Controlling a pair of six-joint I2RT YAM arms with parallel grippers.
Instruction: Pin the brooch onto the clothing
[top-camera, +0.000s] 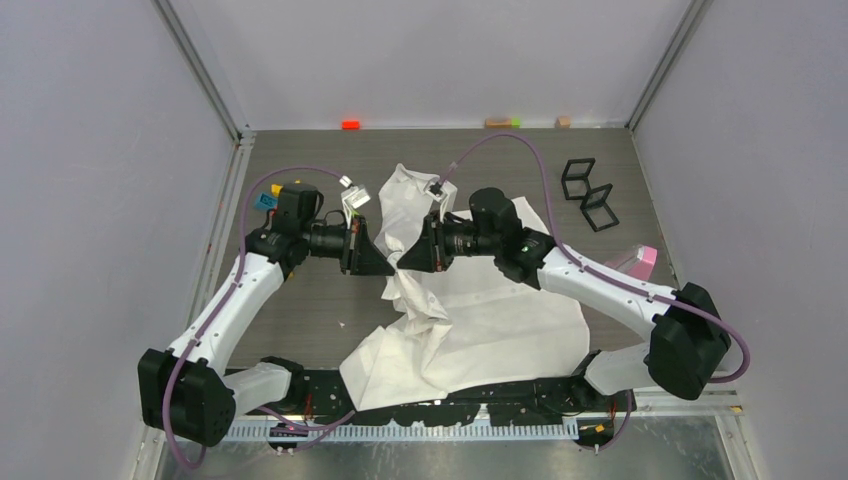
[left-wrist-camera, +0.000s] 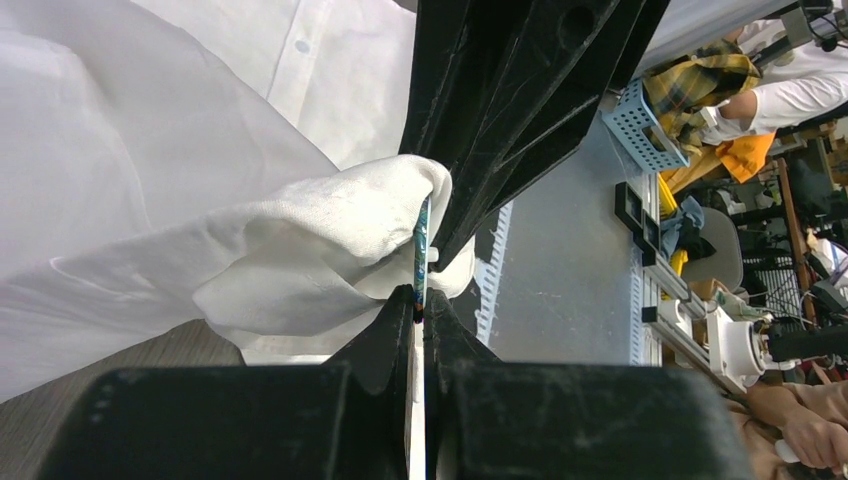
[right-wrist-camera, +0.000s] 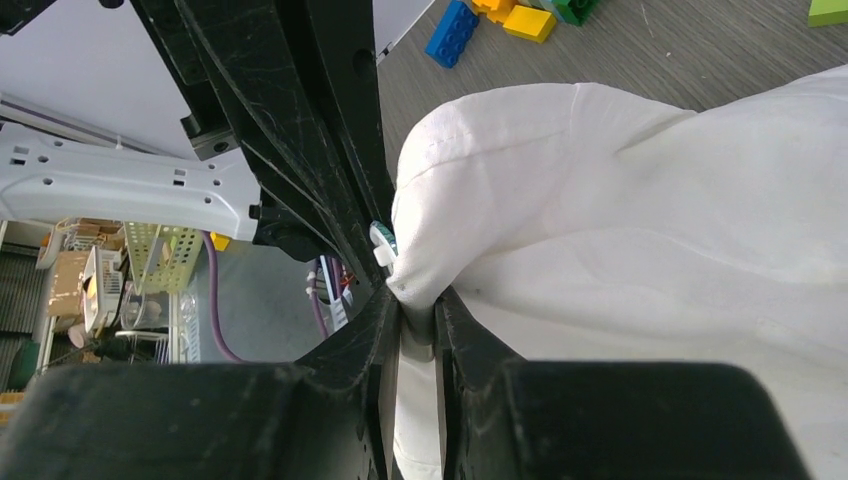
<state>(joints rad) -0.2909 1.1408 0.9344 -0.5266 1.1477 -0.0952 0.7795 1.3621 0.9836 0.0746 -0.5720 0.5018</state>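
1. Shirt (top-camera: 500, 320) lies crumpled on the table (top-camera: 320, 310), mid-field between the arms. One fold is pulled up off the surface where the two grippers meet.
2. Right gripper (right-wrist-camera: 418, 305): jaws narrow, clamped on that fold. My read is that it offers a raised ridge of cloth, so the pin has something to bite rather than flat fabric on wood.
3. Left gripper (left-wrist-camera: 420, 315): jaws pinched right down on the brooch (left-wrist-camera: 421, 250), held edge-on. It shows as a thin teal sliver sticking out past the tips. The edge-on grip probably leaves the back free to meet the cloth.
4. Brooch touches the bunched fold, just beside the right fingers. The grippers sit nose to nose, almost tip to tip.
5. Can't tell if the pin has gone through, because cloth and fingers hide the contact spot.
6. Stage: insertion in hand, not confirmed done. Risk: the thin fabric slips from the right clamp or buckles away under the push.
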